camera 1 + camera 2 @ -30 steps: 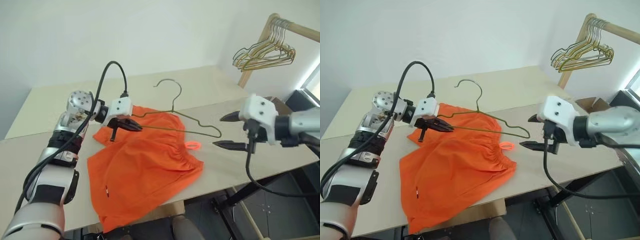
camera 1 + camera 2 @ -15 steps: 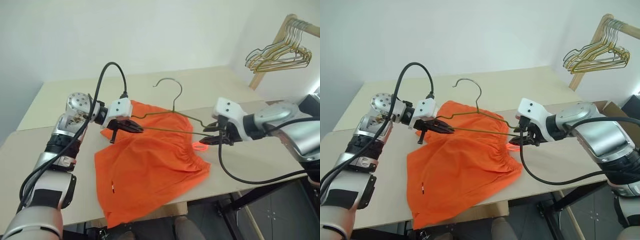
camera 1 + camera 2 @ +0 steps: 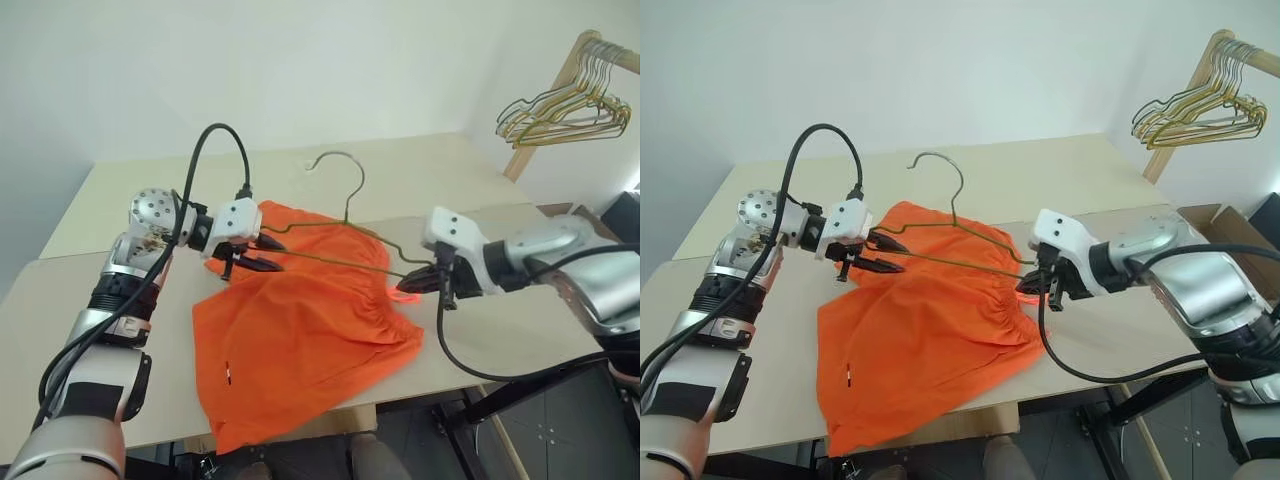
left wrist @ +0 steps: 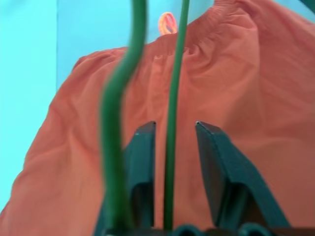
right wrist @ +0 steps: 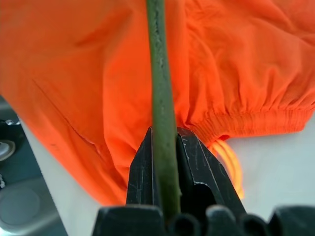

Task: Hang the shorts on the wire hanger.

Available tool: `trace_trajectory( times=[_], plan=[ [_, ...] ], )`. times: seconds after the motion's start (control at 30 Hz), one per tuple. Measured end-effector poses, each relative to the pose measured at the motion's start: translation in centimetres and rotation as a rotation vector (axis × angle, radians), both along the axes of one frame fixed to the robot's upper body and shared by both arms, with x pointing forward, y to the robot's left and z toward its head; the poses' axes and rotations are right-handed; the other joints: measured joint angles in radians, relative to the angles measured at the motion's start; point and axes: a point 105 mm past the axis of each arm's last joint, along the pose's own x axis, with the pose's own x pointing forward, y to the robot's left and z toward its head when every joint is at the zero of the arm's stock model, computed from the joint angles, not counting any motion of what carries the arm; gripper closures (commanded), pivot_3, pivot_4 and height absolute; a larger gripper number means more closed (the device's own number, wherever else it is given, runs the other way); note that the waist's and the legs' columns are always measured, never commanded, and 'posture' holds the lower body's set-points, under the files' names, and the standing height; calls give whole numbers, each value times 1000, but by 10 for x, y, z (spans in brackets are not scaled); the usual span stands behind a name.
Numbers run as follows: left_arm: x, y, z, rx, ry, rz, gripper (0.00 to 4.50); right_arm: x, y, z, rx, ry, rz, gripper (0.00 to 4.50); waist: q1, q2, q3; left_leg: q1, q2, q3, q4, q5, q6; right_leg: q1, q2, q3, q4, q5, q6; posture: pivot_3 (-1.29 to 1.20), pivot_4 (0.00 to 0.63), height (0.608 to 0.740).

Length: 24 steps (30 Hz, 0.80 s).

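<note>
Pinching the wire hanger at its right-hand shoulder, the right tool has its two black fingers pressed tight against the thin olive-grey wire, which runs up between them in the right wrist view. That grip sits just above the gathered waistband of the shorts, beside the small orange loop. At the hanger's other end, the left tool has its fingers spread, with the lower wire passing between them untouched on either side and a second strand of wire curving just outside one finger. The hanger lies across the upper part of the shorts, its hook pointing away from the robot and rising over the bare worktop. The shorts lie spread flat on the worktop, their waistband toward the right tool and their lower hem drooping over the near edge. Far beyond the hanger's right end, a bunch of gold and green hangers hangs from a wooden rail.
</note>
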Motion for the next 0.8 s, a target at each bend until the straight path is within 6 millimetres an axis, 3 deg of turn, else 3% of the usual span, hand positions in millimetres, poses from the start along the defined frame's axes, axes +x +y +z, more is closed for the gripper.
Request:
trace_trajectory(
  times=[0.2,0.33,0.47,0.6,0.8],
  plan=[
    [17,17,-2,-32,9,133,31,-29,-37,-20,84,134,-212,4500,5,0,0,1,0,0,0,0,0,2,1,-1,0,0,0,-203,27,740],
    [26,31,7,-91,-12,227,31,-44,-72,-34,121,208,-436,4500,8,0,0,2,0,1,0,0,0,2,1,0,0,0,0,-196,41,740],
    [22,24,25,-225,-33,221,31,-61,-102,-51,162,333,-679,4500,20,0,0,2,0,1,0,0,1,3,1,1,0,0,0,-193,52,740],
    [-2,15,20,-237,14,111,31,-79,-116,-60,186,480,-806,4500,22,2,-1,3,0,2,-1,-1,1,4,1,2,0,0,0,-198,62,740],
    [-12,12,11,-221,52,104,31,-90,-122,-61,173,603,-803,4500,23,2,-1,5,1,8,-1,-1,2,6,2,2,-2,-1,1,-193,71,740]
  ],
)
